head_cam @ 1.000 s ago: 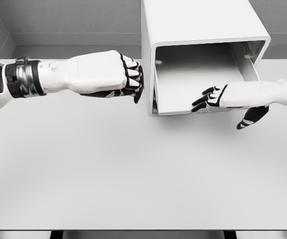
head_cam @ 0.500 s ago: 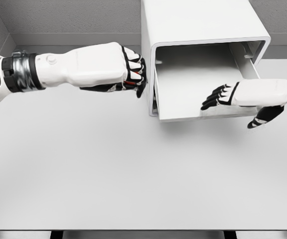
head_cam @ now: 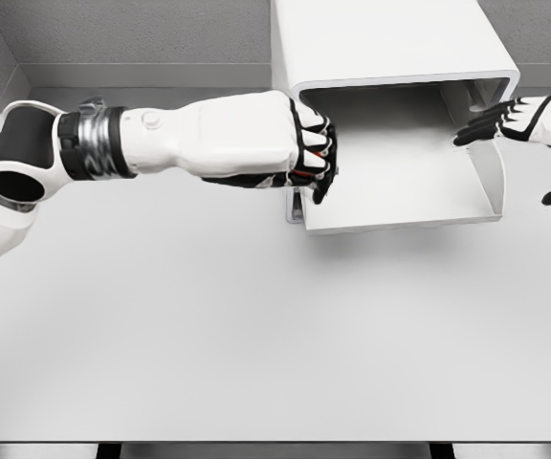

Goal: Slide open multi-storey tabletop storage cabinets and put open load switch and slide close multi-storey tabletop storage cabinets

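A white tabletop storage cabinet [head_cam: 381, 38] stands at the back of the table, its bottom drawer [head_cam: 405, 196] pulled out toward me and showing a bare tray. My left hand [head_cam: 312, 161] is curled into a fist over the drawer's left edge. It is shut on a small object, the load switch [head_cam: 299, 176], of which only a red sliver shows between the fingers. My right hand [head_cam: 497, 120] hovers with fingers spread at the drawer's far right corner, holding nothing.
The cabinet and both arms are over a plain white table [head_cam: 256, 325]. A grey wall [head_cam: 142, 33] runs close behind the cabinet. The table's front edge lies along the bottom of the view.
The left fist has travelled right from beside the cabinet to the drawer's left edge. The right hand has lifted off the drawer front and pulled back to the upper right.
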You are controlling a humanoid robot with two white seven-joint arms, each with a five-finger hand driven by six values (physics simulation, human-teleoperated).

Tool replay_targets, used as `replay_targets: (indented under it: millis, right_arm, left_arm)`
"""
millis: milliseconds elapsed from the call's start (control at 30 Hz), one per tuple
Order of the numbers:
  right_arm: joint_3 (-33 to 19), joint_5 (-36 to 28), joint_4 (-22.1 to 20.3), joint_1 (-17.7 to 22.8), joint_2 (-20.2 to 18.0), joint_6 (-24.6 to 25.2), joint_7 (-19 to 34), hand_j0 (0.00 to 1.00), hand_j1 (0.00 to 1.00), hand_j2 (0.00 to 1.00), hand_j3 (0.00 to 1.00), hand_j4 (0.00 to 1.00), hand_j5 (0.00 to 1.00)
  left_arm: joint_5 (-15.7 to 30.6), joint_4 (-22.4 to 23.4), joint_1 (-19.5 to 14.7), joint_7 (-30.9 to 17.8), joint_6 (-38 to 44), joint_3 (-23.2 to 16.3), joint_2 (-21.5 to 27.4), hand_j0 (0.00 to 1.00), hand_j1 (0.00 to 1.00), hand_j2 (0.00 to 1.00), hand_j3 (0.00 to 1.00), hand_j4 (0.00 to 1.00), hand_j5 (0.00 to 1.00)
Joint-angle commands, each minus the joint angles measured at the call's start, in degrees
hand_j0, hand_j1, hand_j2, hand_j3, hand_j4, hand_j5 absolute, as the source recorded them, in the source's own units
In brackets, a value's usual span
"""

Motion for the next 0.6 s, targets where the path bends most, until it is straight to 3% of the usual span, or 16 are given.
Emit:
replay_targets:
  millis: [0,100,300,567]
  right_arm:
    - [0.1,-1.8,0.0,0.1,-3.8,0.1,-0.5,1.0,1.0,1.0,1.0,1.0,1.0]
    - [0.0,-1.9,0.2,0.0,-6.2,0.1,-0.5,1.0,1.0,1.0,1.0,1.0,1.0]
    - [0.4,-1.8,0.3,0.1,-6.3,0.1,-0.4,1.0,1.0,1.0,1.0,1.0,1.0]
    - [0.3,-1.0,0.5,0.0,-6.3,0.1,-0.3,1.0,1.0,1.0,1.0,1.0,1.0]
  left_arm:
    - [0.1,0.3,0.0,-1.6,0.2,-1.0,-1.8,0.37,0.37,0.37,0.37,0.37,0.37]
    - [0.1,0.4,-0.4,-3.2,0.2,-1.0,-3.3,0.37,0.37,0.37,0.37,0.37,0.37]
    - [0.1,1.1,-1.6,-3.2,0.2,-1.1,-5.6,0.37,0.37,0.37,0.37,0.37,0.37]
    - [-2.3,11.8,-3.1,-3.2,0.2,-3.3,-11.6,0.37,0.37,0.37,0.37,0.37,0.37]
